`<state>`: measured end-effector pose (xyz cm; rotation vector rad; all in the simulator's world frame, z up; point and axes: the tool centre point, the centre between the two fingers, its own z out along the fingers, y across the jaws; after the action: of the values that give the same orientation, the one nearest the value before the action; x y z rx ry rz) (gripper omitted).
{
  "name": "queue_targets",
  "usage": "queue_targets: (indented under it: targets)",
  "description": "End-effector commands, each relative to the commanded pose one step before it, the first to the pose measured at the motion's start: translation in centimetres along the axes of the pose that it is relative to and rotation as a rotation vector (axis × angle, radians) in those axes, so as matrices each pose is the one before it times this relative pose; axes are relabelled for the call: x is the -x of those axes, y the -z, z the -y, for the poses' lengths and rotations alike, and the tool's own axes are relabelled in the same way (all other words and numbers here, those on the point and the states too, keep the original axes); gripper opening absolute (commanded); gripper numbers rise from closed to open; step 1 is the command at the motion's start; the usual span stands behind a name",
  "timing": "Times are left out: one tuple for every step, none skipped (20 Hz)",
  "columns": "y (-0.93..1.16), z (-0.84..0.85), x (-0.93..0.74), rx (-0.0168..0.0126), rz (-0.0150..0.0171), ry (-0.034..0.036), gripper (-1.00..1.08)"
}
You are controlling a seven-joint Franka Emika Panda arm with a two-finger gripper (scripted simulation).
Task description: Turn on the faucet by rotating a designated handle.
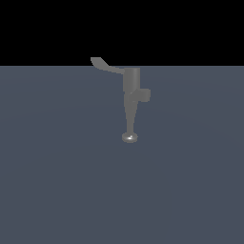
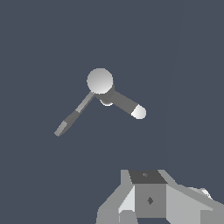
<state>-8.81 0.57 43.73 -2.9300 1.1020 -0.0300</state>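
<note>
The faucet [image 1: 131, 86] is a small matte grey fixture on the grey-blue floor. Its tapered stem ends in a round shiny disc [image 1: 129, 137], and a short stub [image 1: 144, 95] sticks out on the exterior view's right. The handle [image 1: 106, 66], a thin curved lever with a paddle tip, projects from the cylindrical top toward the exterior view's left. The wrist view shows the faucet [image 2: 100, 81] from its cap end, with the handle [image 2: 72, 118] and the short stub [image 2: 138, 112] spread apart. Only part of my gripper [image 2: 148, 199] shows, apart from the faucet. The exterior view does not show it.
A flat grey-blue floor [image 1: 57, 181] runs under the faucet, and black background lies beyond its far edge [image 1: 190, 65]. No other object shows.
</note>
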Motion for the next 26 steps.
queue_targets:
  targets:
    - [-0.981, 1.327, -0.659, 0.0006, 0.00184, -0.05674, -1.0]
    - [-0.408, 0.532, -0.218, 0.00051, 0.00067, -0.02215, -1.0]
    - [-0.417, 0.535, -0.201, 0.00054, 0.00064, -0.02216, -1.0]
    - [-0.427, 0.539, -0.183, 0.00057, 0.00061, -0.02216, -1.0]
    - [-0.436, 0.541, -0.165, 0.0006, 0.00057, -0.02216, -1.0]
    - [-0.446, 0.543, -0.147, 0.00063, 0.00054, -0.02217, -1.0]
    - [-0.455, 0.544, -0.128, 0.00065, 0.00051, -0.02216, -1.0]
    - [-0.465, 0.544, -0.11, 0.00067, 0.00047, -0.02217, -1.0]
    - [-0.474, 0.544, -0.092, 0.0007, 0.00044, -0.02217, -1.0]
    - [-0.484, 0.542, -0.074, 0.00072, 0.0004, -0.02217, -1.0]
    - [-0.493, 0.54, -0.056, 0.00074, 0.00036, -0.02217, -1.0]
    - [-0.502, 0.538, -0.037, 0.00075, 0.00032, -0.02216, -1.0]
    - [-0.511, 0.534, -0.02, 0.00077, 0.00028, -0.02217, -1.0]
    - [-0.52, 0.53, -0.002, 0.00078, 0.00025, -0.02216, -1.0]
    - [-0.529, 0.525, 0.016, 0.0008, 0.00021, -0.02217, -1.0]
    - [-0.538, 0.52, 0.034, 0.00081, 0.00017, -0.02216, -1.0]
    - [-0.542, 0.509, 0.049, 0.00081, 0.00012, -0.02197, -1.0]
    - [-0.525, 0.479, 0.063, 0.00078, 0.00008, -0.02094, -1.0]
    - [-0.503, 0.447, 0.074, 0.00074, 0.00004, -0.0198, -1.0]
    - [-0.481, 0.416, 0.082, 0.0007, 0.00001, -0.01868, -1.0]
    - [-0.457, 0.385, 0.087, 0.00066, -0.00002, -0.01755, -1.0]
    - [-0.433, 0.355, 0.091, 0.00062, -0.00004, -0.01641, -1.0]
    - [-0.407, 0.325, 0.093, 0.00058, -0.00006, -0.01527, -1.0]
    - [-0.38, 0.297, 0.092, 0.00054, -0.00007, -0.01414, -1.0]
    - [-0.353, 0.269, 0.09, 0.00049, -0.00008, -0.01301, -1.0]
    - [-0.325, 0.242, 0.086, 0.00045, -0.00008, -0.01188, -1.0]
